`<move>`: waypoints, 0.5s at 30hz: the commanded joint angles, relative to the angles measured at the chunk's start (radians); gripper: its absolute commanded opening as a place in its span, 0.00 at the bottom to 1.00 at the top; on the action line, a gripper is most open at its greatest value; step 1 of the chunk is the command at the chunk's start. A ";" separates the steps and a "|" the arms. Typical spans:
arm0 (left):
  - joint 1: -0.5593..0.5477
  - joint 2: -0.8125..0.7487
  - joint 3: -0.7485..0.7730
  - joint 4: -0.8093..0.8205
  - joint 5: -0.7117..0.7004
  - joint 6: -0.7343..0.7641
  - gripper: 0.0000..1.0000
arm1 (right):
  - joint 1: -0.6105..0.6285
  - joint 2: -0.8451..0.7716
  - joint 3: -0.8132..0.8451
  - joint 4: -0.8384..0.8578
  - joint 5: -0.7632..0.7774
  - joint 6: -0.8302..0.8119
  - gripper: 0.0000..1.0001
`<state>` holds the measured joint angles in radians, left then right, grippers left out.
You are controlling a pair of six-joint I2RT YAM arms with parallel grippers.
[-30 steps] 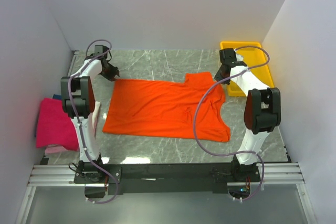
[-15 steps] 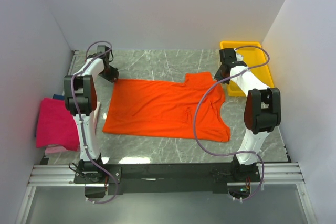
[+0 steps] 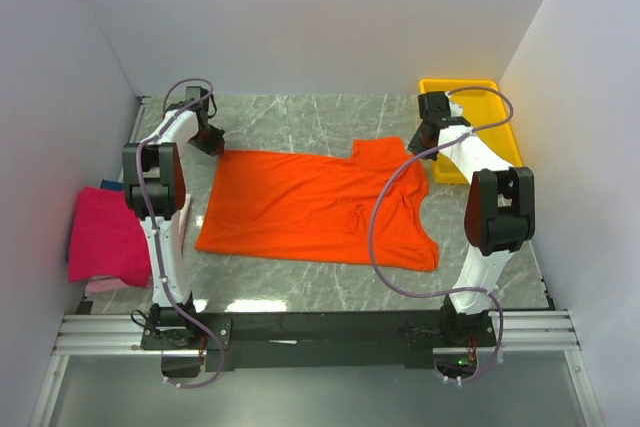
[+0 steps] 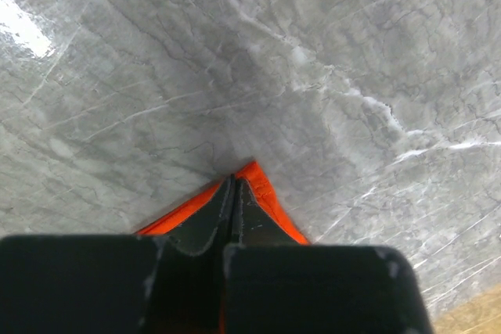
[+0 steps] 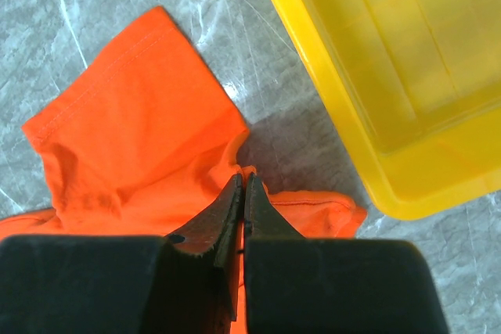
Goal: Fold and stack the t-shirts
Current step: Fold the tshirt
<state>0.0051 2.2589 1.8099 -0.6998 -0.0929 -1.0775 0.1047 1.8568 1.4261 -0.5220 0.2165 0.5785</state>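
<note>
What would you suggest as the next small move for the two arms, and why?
Probably raise both grippers slightly together: the left gripper is shut on a far corner of the orange t-shirt, the right gripper near its sleeve, and the cloth lies flat.

Bright, even light from overhead; shadows are soft. A white glare patch marks the marble worktop (image 4: 23, 27) in the left wrist view. The orange t-shirt (image 3: 300, 212) looks strongly saturated.
</note>
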 commanded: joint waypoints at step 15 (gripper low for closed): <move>0.010 -0.202 -0.139 0.123 0.042 0.037 0.01 | -0.005 -0.100 -0.012 0.034 0.034 -0.011 0.00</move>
<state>0.0078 2.1338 1.6920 -0.6224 -0.0666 -1.0592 0.1047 1.8320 1.4231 -0.5171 0.2218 0.5781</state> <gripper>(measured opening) 0.014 0.019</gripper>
